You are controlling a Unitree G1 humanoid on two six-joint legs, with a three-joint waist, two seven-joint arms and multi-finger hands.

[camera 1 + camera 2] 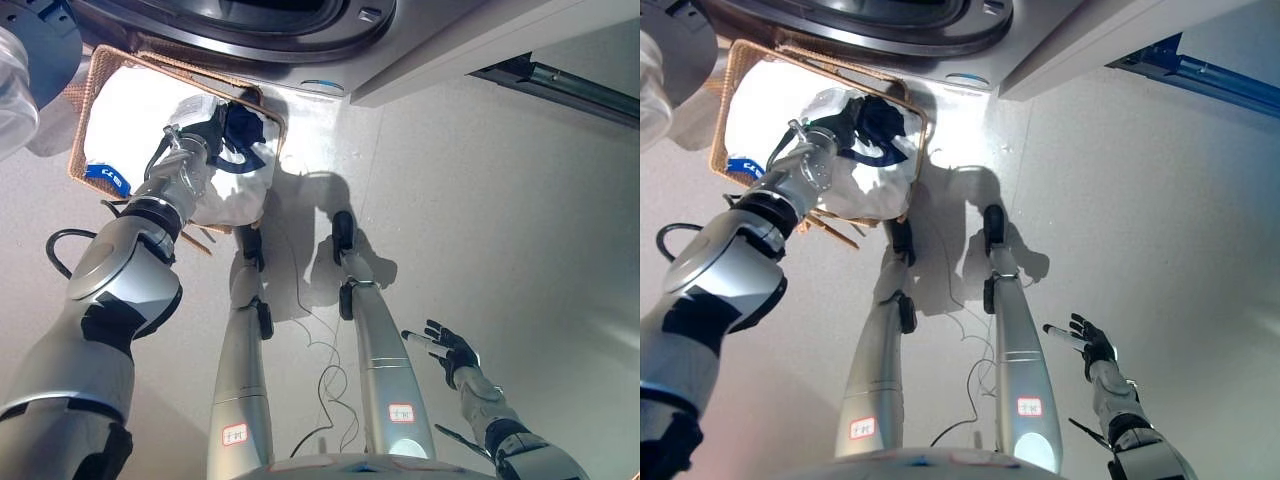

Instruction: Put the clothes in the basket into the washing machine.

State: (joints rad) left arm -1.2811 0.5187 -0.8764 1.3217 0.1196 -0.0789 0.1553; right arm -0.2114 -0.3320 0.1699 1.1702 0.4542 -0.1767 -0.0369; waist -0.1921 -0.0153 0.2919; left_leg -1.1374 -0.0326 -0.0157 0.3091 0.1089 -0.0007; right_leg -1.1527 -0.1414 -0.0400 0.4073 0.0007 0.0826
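pale floor (520, 230), metal rail (560, 80)

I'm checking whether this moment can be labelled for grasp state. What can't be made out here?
- Left hand fingers: buried in the dark garment, both views.
- Basket contents: washed out by glare.
- Washing machine drum: cut off by the top edge.
- Right hand: open, away from the basket.

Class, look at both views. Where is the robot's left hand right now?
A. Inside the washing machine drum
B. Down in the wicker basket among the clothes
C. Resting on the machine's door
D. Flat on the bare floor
B. The left robot hand reaches into the basket, on the white and dark clothes; the right robot hand hangs open above the floor.
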